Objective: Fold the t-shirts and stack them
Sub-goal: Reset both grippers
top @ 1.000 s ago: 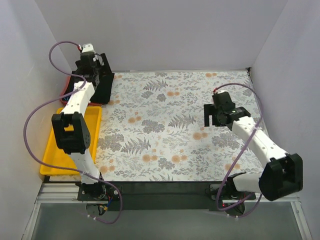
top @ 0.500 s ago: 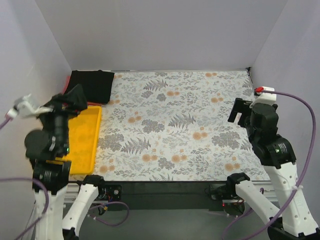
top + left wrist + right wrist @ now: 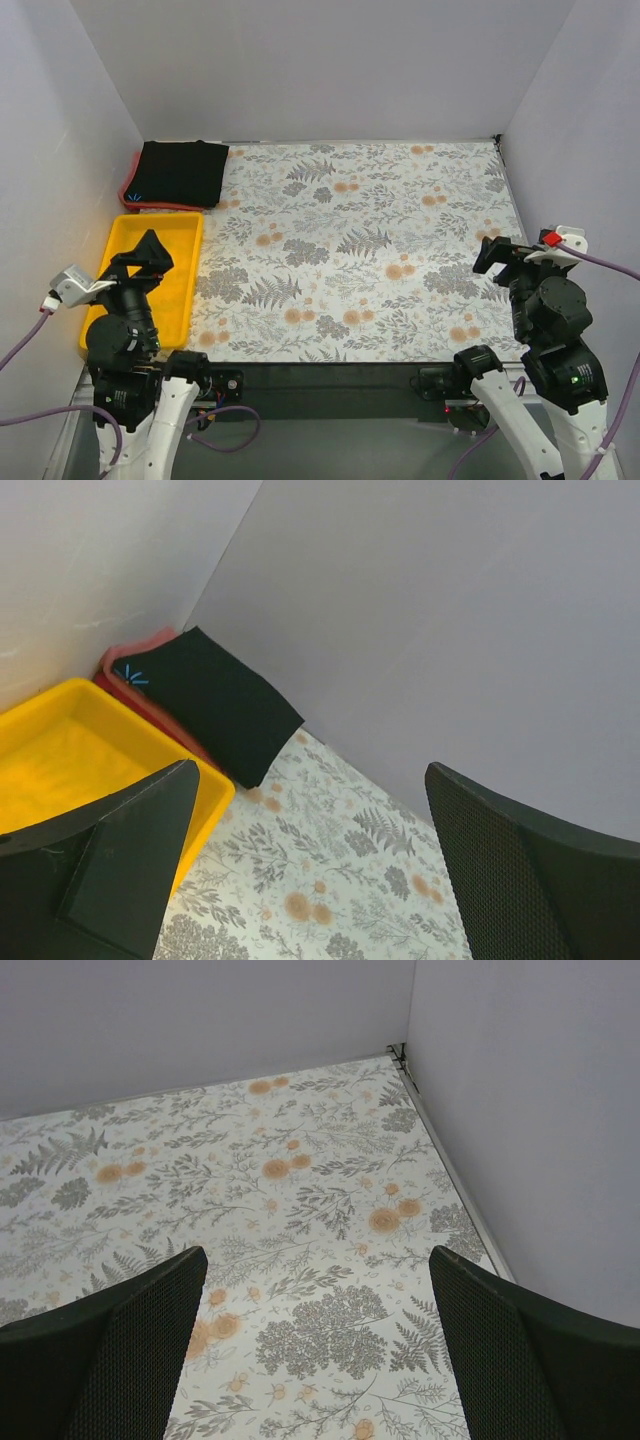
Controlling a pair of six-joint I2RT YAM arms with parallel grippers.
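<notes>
The black t-shirt [image 3: 182,172] lies folded in the far left corner, on top of the coral-red t-shirt [image 3: 155,205], of which only a thin edge shows. In the left wrist view the black t-shirt [image 3: 212,702] covers the red t-shirt [image 3: 150,712]. My left gripper [image 3: 140,262] hangs open above the near end of the yellow tray, empty, far from the shirts. My right gripper [image 3: 503,250] is open and empty over the table's right side. Nothing sits between the left gripper [image 3: 310,780] fingers or the right gripper [image 3: 318,1260] fingers.
A yellow plastic tray [image 3: 185,260] lies along the left edge, in front of the shirts; its inside [image 3: 60,760] holds nothing. A floral-patterned cloth [image 3: 360,250] covers the table. Grey walls close in the left, back and right sides.
The left arm has drawn back toward the near edge, and the right arm has moved out to the right. The left gripper has come away from the shirts in the far left corner. The shirts stay put.
</notes>
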